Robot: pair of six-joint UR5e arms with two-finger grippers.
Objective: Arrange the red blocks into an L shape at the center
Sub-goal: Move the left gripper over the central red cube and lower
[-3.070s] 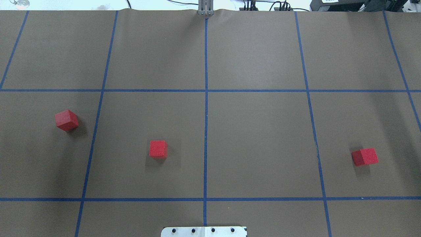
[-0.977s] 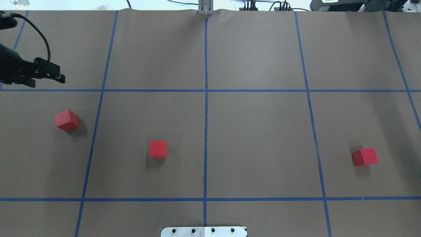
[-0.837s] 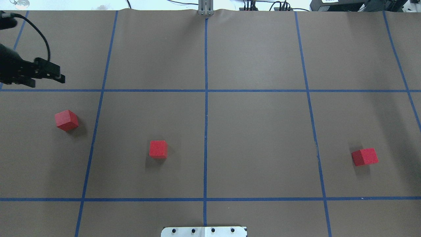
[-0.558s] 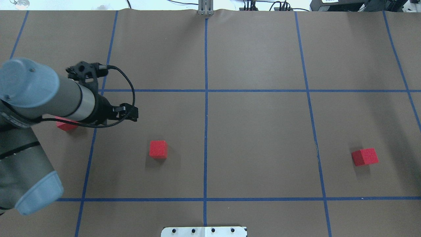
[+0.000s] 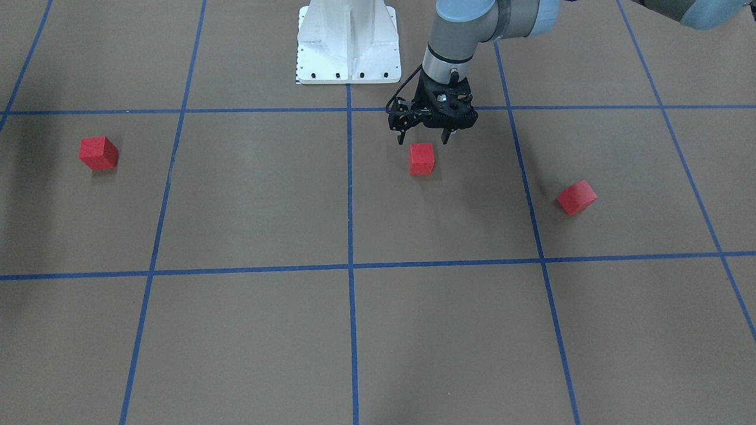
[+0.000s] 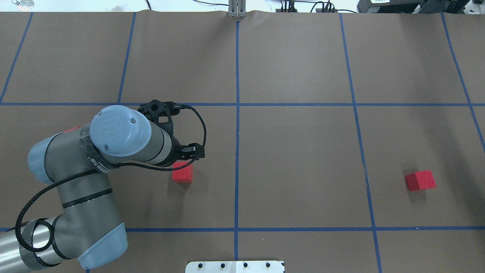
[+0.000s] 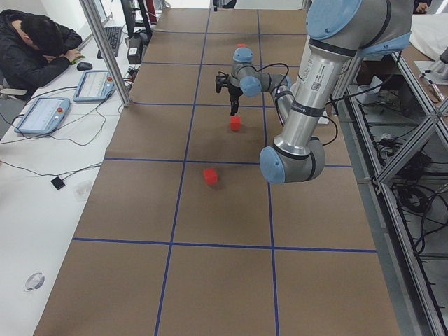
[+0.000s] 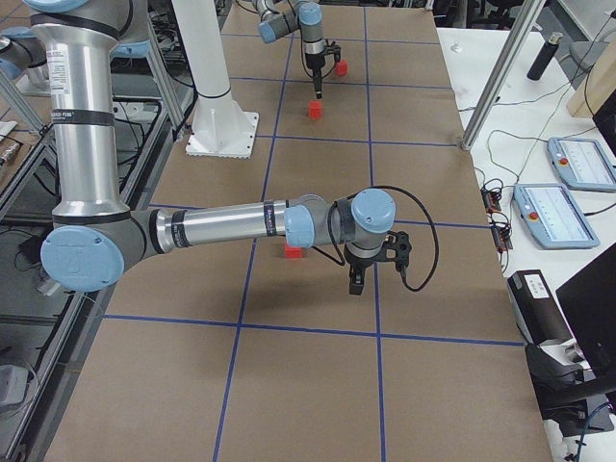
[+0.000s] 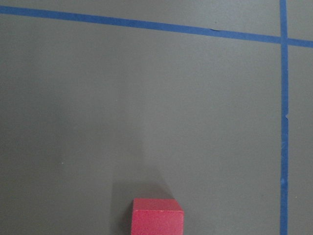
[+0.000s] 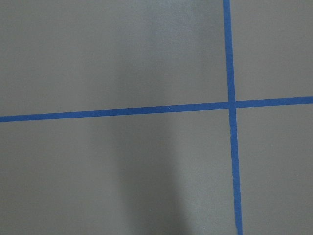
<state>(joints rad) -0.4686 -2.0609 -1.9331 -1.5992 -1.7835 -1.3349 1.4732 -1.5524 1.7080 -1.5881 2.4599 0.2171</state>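
On the brown bench (image 6: pixel 303 57), blue tape grid (image 6: pixel 303 104): L fingers (image 5: pixel 444 137) over mid block (image 5: pixel 422 158).
L fingers spread wide, holding nothing, tips above block, not touching. Mid block sits in square adjoining center crossing (image 6: pixel 237 104), robot side. L block (image 5: pixel 576 196) and R block (image 5: pixel 98 152) well apart, away from bench edges. R fingers (image 8: pixel 355 282): open. White base (image 5: pixel 348 41) on center tape line, robot side.
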